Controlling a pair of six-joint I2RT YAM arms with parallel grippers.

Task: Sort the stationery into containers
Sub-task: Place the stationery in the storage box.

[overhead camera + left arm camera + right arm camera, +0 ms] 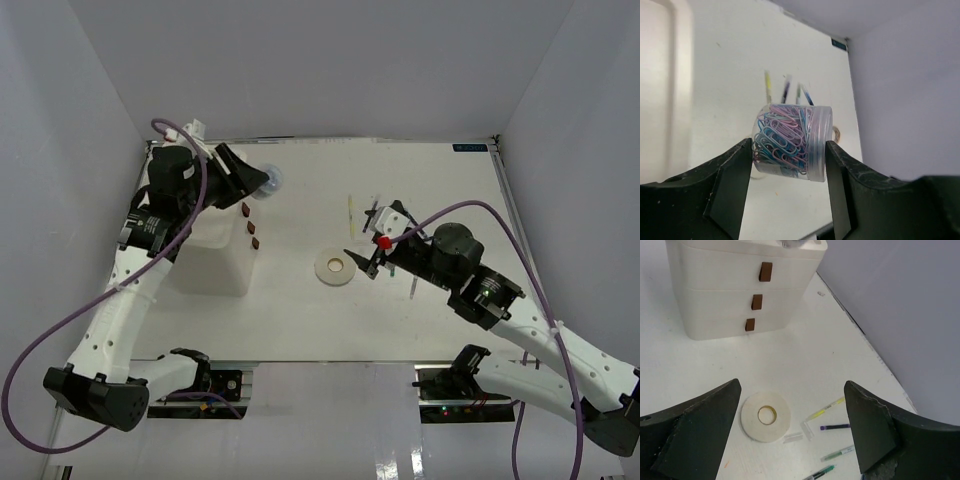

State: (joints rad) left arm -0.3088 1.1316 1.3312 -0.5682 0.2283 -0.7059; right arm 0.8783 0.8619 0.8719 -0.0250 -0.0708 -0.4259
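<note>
Top external view shows the white desk (420, 320) carrying a white rectangular plastic drawer unit (215, 255) at the left, three small brown knobs facing the middle. The left claw (262, 183) reaches past the unit's far corner, about level with its top tray. Its jaws stand partway apart and are closed on a small round clear plastic jar (792, 142). The jar is pinched end to end, base against one finger and lid against the other, so it lies on its side in the air. That grip probably keeps the lid pressed on during the carry to the tray. Its clear wall shows a tangle of blue, pink and lilac paper clips. The right claw (360, 235) hangs over the middle of the desk with jaws spread wide and nothing in them, seemingly ready for the next pick. Below it lies a flat cream-white tape ring (765, 416), and just beside that a loose scatter of thin pens: yellow (826, 409), dark blue (835, 427) and green (838, 453).
</note>
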